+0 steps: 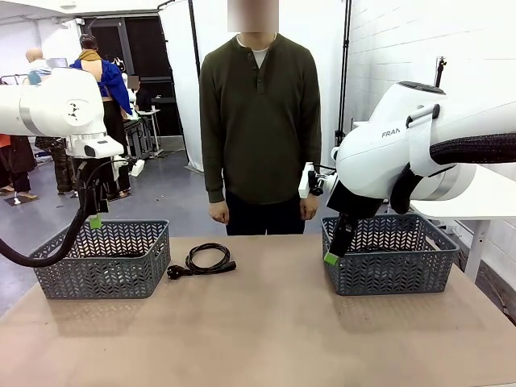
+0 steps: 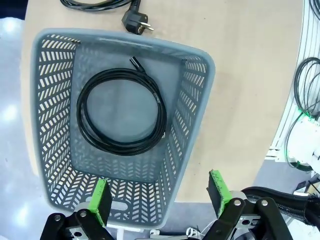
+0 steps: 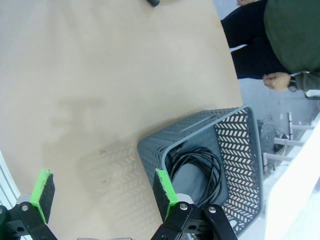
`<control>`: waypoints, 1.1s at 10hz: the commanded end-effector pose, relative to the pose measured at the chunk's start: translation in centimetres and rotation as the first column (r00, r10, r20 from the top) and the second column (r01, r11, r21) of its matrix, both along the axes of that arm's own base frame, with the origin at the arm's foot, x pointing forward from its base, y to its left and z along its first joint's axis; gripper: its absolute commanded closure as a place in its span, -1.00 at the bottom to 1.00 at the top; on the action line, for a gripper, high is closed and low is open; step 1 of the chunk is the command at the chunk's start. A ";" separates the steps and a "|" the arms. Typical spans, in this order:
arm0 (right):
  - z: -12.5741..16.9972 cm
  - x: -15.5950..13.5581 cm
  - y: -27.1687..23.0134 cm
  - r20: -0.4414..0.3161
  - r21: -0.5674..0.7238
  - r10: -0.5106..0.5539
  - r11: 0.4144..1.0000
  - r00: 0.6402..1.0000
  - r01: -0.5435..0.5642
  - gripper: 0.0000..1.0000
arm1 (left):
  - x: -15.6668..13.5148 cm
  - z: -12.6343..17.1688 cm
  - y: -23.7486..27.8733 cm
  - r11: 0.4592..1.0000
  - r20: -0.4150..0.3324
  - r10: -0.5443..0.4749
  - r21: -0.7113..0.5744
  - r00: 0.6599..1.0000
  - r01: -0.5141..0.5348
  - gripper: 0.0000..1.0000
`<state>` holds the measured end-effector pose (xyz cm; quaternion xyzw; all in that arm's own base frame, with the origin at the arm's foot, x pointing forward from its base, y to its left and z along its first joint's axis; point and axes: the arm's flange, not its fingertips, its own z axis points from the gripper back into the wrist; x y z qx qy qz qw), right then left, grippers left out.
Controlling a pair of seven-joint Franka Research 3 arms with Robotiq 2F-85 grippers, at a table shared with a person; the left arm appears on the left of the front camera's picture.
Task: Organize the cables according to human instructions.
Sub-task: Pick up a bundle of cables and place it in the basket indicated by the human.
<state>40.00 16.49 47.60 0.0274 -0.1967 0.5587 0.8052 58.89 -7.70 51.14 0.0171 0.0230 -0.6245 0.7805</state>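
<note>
We see the table point(image 1: 266, 339) with the human point(image 1: 260, 121) standing behind it, arms down. Left of the table's middle sits a grey basket point(image 1: 101, 262) holding one coiled cable point(image 2: 121, 111); right of it, another basket point(image 1: 387, 256) holds more cable point(image 3: 200, 167). One cable point(image 1: 205, 260) lies loose near the table's middle, unsorted. Both our left gripper point(image 2: 160, 200) and right gripper point(image 3: 102, 192) hang with fingers spread, empty.
</note>
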 end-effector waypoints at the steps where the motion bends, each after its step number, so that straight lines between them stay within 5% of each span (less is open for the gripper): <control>1: -0.1 0.0 0.0 0.005 -0.005 -0.012 1.000 1.000 0.012 -1.00 | 0.0 0.0 0.0 1.000 0.000 0.000 0.000 1.000 0.000 -1.00; 5: -0.1 0.0 0.0 0.005 -0.005 -0.012 1.000 1.000 0.012 -1.00 | -2.1 0.3 -6.0 0.996 0.100 0.011 -0.089 0.995 -0.002 -1.00; 11: -0.1 0.0 0.0 0.005 -0.005 -0.012 1.000 1.000 0.012 -1.00 | -6.1 -1.6 -11.0 0.948 0.048 0.025 -0.319 0.999 -0.008 -1.00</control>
